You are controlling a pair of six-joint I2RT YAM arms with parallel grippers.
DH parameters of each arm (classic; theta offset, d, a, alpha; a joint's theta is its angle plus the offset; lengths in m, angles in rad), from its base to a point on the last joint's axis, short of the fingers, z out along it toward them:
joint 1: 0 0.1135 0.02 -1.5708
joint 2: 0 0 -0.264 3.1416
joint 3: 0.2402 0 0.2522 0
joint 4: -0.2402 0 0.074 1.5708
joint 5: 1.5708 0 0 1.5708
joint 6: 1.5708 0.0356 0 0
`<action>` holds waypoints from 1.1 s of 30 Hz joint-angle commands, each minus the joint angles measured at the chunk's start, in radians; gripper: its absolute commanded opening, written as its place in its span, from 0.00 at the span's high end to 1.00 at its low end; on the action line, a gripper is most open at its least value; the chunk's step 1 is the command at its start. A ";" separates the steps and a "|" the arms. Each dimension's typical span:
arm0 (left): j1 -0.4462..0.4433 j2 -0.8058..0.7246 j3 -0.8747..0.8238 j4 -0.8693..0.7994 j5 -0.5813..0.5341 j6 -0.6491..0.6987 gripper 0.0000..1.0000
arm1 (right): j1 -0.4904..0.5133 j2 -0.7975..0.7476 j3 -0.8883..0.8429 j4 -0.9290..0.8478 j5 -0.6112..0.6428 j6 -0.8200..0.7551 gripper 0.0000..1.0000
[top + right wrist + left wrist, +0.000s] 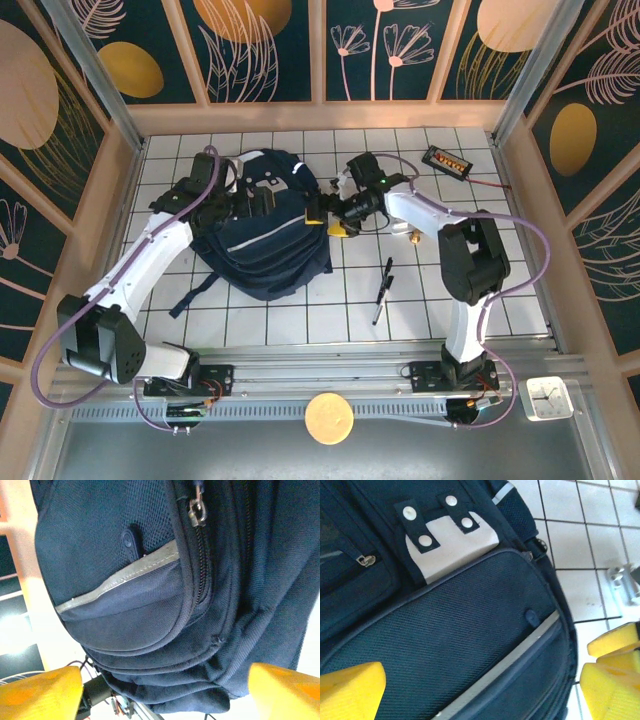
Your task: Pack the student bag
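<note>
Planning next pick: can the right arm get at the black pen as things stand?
Probably yes: the pen lies alone on bare tiles right of the student bag, nothing over it, and the right gripper nearby has its jaws open.

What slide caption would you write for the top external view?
Left arm and right arm flank a navy student bag on a white tiled table, black pen nearby.

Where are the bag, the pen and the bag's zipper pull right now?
bag [262, 250], top view, on its navy front panel.
pen [381, 291], top view, on the middle of its barrel.
zipper pull [196, 511], right wrist view, on its metal tab.
</note>
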 commanded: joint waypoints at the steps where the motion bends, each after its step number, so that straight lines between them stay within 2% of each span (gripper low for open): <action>1: -0.001 -0.037 -0.020 0.004 -0.021 0.131 0.01 | 0.013 0.056 0.053 0.012 -0.016 0.045 0.23; 13: -0.001 -0.083 -0.143 0.057 0.007 0.125 0.01 | 0.021 0.170 0.181 0.021 0.044 0.109 0.45; 21: 0.000 -0.100 -0.173 0.077 0.036 0.128 0.02 | 0.066 0.198 0.216 0.028 0.064 0.134 0.61; 24: 0.001 -0.111 -0.185 0.078 0.048 0.137 0.03 | 0.074 0.196 0.216 0.044 0.067 0.153 0.74; 27: 0.001 -0.127 -0.189 0.076 0.068 0.168 0.02 | 0.077 0.173 0.204 0.076 0.064 0.196 1.00; 33: -0.016 -0.226 -0.213 0.095 0.102 0.315 0.02 | 0.077 0.082 0.190 0.185 0.022 0.344 1.00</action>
